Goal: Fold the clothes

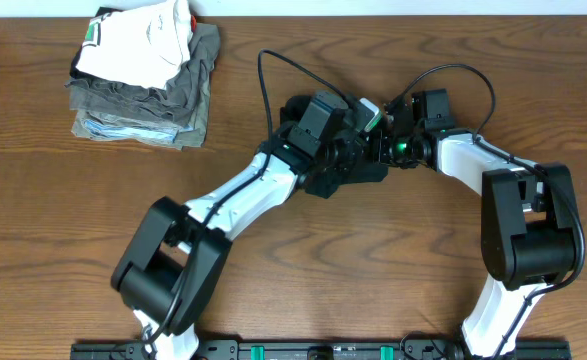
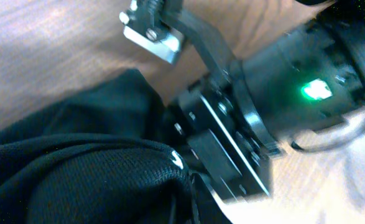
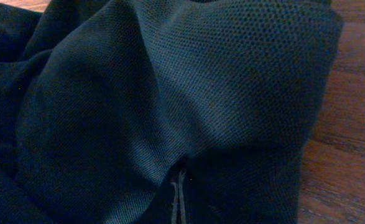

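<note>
A: How do the left pincer (image 1: 358, 160) and right pincer (image 1: 378, 150) stand?
B: Both closed, tips buried in cloth. Whether they grip it is hidden.
A: The black garment (image 3: 170, 93)?
B: Bunched mid-surface beneath them, largely covered from overhead. Soft fine mesh, rounded folds. The surface (image 1: 373, 280) is brown wood grain, with a folded stack (image 1: 143, 85) at the far left.

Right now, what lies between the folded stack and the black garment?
Bare table apart from a black cable near the black garment; the overhead view shows it.
</note>
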Controlling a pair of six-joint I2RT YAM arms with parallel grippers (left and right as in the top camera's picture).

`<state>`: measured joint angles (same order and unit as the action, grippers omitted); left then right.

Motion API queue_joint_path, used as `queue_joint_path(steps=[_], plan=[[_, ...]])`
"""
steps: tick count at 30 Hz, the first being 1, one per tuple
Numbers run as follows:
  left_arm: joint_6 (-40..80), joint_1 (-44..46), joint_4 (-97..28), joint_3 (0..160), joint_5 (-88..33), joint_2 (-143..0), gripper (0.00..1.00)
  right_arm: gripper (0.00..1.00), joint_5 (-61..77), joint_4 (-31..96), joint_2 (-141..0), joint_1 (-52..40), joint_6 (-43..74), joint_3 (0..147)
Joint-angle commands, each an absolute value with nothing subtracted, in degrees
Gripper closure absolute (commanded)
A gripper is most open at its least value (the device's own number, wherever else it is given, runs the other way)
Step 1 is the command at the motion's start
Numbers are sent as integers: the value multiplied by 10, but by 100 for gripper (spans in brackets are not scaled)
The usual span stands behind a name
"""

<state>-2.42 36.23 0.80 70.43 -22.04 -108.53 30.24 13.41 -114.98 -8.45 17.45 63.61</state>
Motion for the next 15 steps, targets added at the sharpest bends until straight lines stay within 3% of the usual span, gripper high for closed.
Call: queue_joint_path(steps=[1, 13, 15], plan=[[-32, 363, 44, 705, -212, -1092, 94, 99, 247, 156, -1212, -86, 184, 595], [-29, 364, 68, 705, -213, -1093, 94, 99, 322, 112, -1187, -10, 193, 609], [-29, 364, 65, 705, -213, -1093, 94, 95, 335, 113, -1169, 4, 192, 621]])
